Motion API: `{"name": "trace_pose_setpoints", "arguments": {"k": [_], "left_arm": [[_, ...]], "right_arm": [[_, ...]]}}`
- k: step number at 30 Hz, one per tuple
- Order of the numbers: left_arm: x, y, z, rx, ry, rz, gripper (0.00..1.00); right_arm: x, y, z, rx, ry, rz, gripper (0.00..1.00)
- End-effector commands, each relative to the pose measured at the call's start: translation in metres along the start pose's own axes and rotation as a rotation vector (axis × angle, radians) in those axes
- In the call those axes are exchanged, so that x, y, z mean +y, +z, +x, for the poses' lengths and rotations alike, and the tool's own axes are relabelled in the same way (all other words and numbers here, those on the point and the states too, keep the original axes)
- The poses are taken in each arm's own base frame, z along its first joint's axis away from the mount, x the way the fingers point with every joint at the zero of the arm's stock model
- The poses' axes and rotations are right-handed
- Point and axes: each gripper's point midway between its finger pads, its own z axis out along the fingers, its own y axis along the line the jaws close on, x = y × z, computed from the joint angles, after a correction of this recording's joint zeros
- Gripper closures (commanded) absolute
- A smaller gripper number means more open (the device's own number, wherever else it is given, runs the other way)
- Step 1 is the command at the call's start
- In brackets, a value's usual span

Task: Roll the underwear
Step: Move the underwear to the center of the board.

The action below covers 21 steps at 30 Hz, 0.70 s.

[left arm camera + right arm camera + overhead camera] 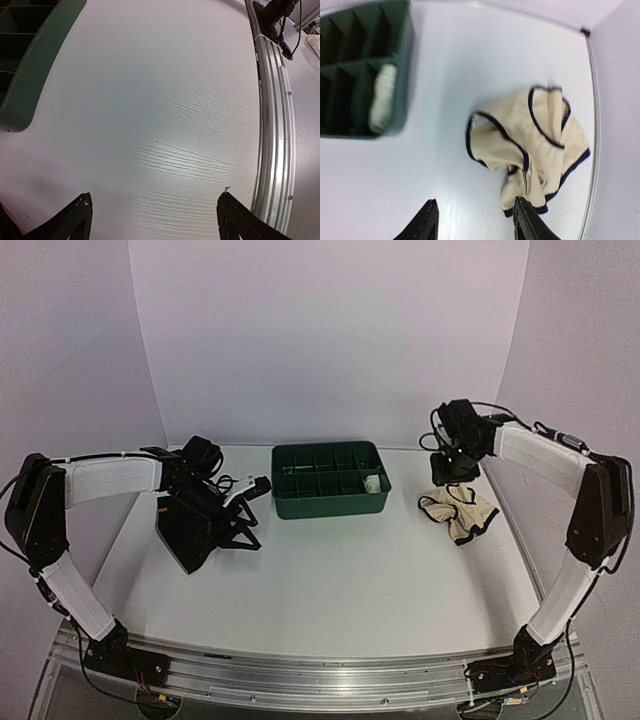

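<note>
Hovering over crumpled cream underwear (pixel 530 145), right gripper (pixel 474 207) parted, empty; left gripper (pixel 155 197) gapes wide above table (pixel 150 100), tray (pixel 330 505) between.

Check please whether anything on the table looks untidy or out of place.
The cream underwear with dark edging lies crumpled and unrolled on the table, right of the green tray, near the open right gripper. By contrast, a pale roll sits neatly in a tray compartment.
</note>
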Motion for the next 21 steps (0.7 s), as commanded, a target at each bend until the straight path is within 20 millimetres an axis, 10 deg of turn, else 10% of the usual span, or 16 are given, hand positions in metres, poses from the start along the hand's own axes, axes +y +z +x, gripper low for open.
{"name": "trace_pose_setpoints", "arguments": {"k": [1, 12, 21], "left_arm": [[-0.005, -0.019, -0.028, -0.078, 0.071, -0.015, 0.15], [-0.007, -0.021, -0.023, -0.061, 0.061, -0.023, 0.15], [-0.006, -0.023, -0.024, -0.059, 0.081, -0.034, 0.15]], "right_arm": [[-0.017, 0.058, 0.09, 0.3, 0.052, -0.004, 0.55], [-0.042, 0.112, 0.109, 0.41, 0.054, 0.05, 0.53], [-0.028, 0.13, 0.143, 0.503, 0.142, -0.028, 0.92]]}}
